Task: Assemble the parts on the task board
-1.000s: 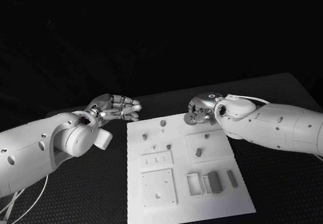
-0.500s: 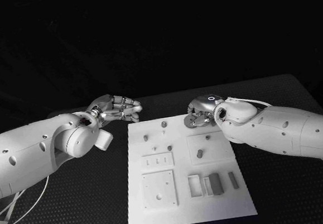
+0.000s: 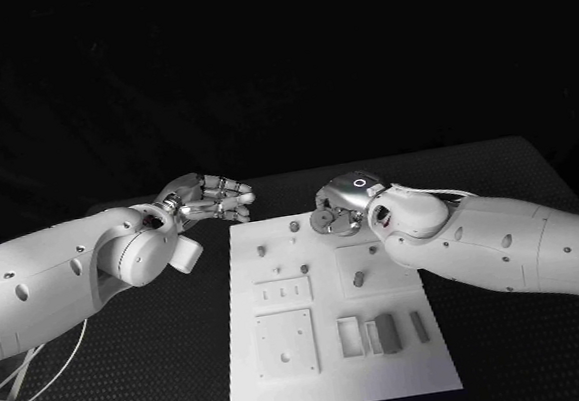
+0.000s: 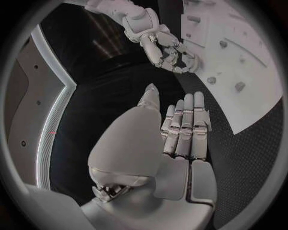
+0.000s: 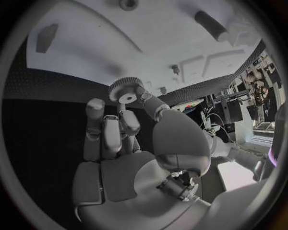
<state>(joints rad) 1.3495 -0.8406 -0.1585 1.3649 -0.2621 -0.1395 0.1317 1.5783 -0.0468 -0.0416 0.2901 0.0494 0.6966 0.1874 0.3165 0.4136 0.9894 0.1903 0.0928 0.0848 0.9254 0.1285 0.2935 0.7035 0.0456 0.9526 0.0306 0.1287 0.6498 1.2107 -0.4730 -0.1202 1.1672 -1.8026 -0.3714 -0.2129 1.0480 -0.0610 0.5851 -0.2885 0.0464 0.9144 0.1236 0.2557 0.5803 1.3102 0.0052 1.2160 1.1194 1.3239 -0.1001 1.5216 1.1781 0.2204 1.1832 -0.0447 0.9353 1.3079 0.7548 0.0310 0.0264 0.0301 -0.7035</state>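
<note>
The right hand (image 3: 337, 209) pinches a small toothed gear (image 5: 126, 89) between thumb and fingertips; the gear's pale hub with its centre hole faces the right wrist camera, and the other fingers (image 5: 95, 125) are curled alongside. In the head view this hand hangs over the far right part of the task board (image 3: 338, 360), just beside a short upright peg (image 3: 293, 226) near the board's far edge.

The left hand (image 3: 210, 197) is off the board, above the black table (image 3: 141, 383) beside the board's far left corner. It holds nothing; its fingers (image 4: 186, 125) lie side by side, bent slightly, with the thumb set apart.

The white board lies lengthwise in the middle of the table. On it are small grey pegs (image 3: 262, 249), a slanted cylindrical piece (image 3: 359, 276) on a raised square, a plate with three slots (image 3: 282, 289), a larger square plate (image 3: 285, 341) nearer the robot, and a row of open rectangular frames, a thick rounded piece and a thin bar at the near right. No writing or brand mark can be read on anything.
</note>
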